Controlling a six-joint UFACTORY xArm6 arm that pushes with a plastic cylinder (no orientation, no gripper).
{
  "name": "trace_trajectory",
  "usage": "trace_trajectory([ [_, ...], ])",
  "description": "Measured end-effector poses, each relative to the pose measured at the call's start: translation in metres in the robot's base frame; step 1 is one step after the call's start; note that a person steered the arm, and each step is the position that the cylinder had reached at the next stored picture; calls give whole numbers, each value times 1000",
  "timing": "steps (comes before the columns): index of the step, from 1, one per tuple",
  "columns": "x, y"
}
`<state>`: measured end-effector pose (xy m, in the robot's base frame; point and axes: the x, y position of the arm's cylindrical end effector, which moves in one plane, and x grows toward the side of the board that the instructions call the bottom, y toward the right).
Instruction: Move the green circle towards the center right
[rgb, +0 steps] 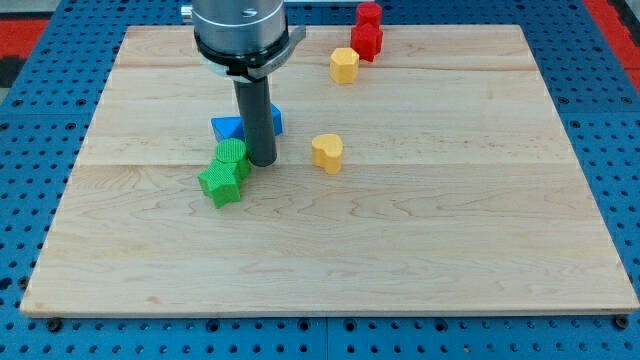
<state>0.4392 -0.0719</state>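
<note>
My tip (262, 161) sits left of frame centre on the board (450, 250), touching the green circle's (231, 153) right edge. No jaws on this rig, just a bare rod holding nothing. Green star (220, 184) touches the circle at its lower left. Blue block (232, 127) is behind the rod, shape unclear. Yellow heart (327, 152) right of tip, apart. Yellow hexagon (344, 65) and two red blocks (367, 35) at upper centre-right. No readable writing.
</note>
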Motion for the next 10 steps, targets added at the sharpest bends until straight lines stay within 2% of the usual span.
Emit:
trace_trajectory([
  [1, -35, 4],
  [2, -71, -21],
  [4, -46, -79],
  [5, -6, -72],
  [7, 41, 91],
  [8, 69, 121],
  [9, 97, 124],
  [10, 80, 178],
])
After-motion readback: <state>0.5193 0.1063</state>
